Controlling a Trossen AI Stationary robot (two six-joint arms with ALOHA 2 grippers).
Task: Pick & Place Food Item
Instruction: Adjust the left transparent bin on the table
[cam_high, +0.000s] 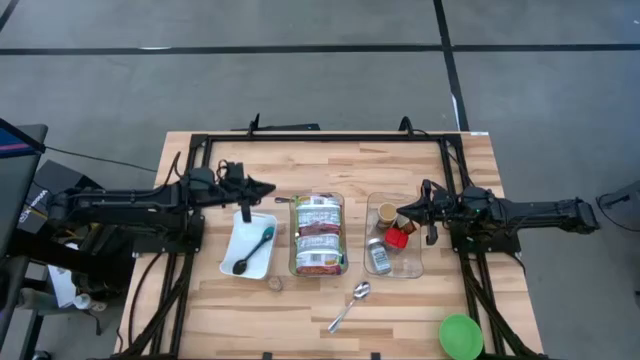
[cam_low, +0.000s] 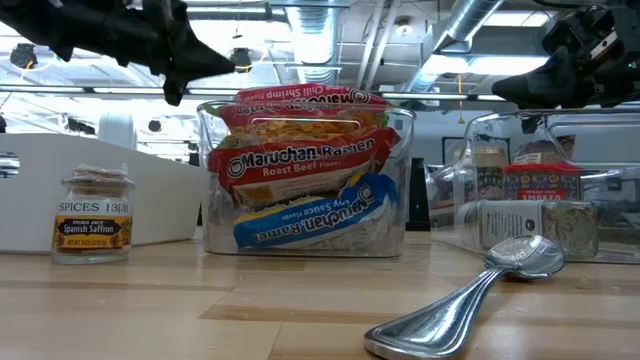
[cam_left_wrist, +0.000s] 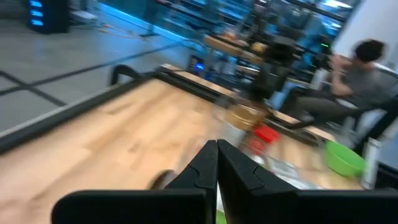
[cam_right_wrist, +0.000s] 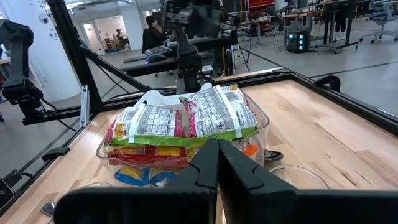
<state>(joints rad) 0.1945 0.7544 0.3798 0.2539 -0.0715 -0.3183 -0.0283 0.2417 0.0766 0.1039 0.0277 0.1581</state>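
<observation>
Several ramen packets (cam_high: 319, 235) stand in a clear bin (cam_high: 294, 250) at the table's middle; they also show in the low view (cam_low: 305, 165) and the right wrist view (cam_right_wrist: 186, 118). My left gripper (cam_high: 270, 188) is shut and hovers above the far end of a white tray (cam_high: 236, 240), left of the bin. Its shut fingers show in the left wrist view (cam_left_wrist: 216, 168). My right gripper (cam_high: 400, 212) is shut and hovers over a clear container (cam_high: 410, 262) of spice jars, right of the bin. It points toward the bin (cam_right_wrist: 217, 163).
A dark spoon (cam_high: 255, 250) lies in the white tray. A red-capped jar (cam_high: 399, 237) and other jars sit in the clear container. A metal spoon (cam_high: 350, 305), a small saffron jar (cam_low: 93, 215) and a green bowl (cam_high: 460, 335) are near the front edge. People sit beyond the table.
</observation>
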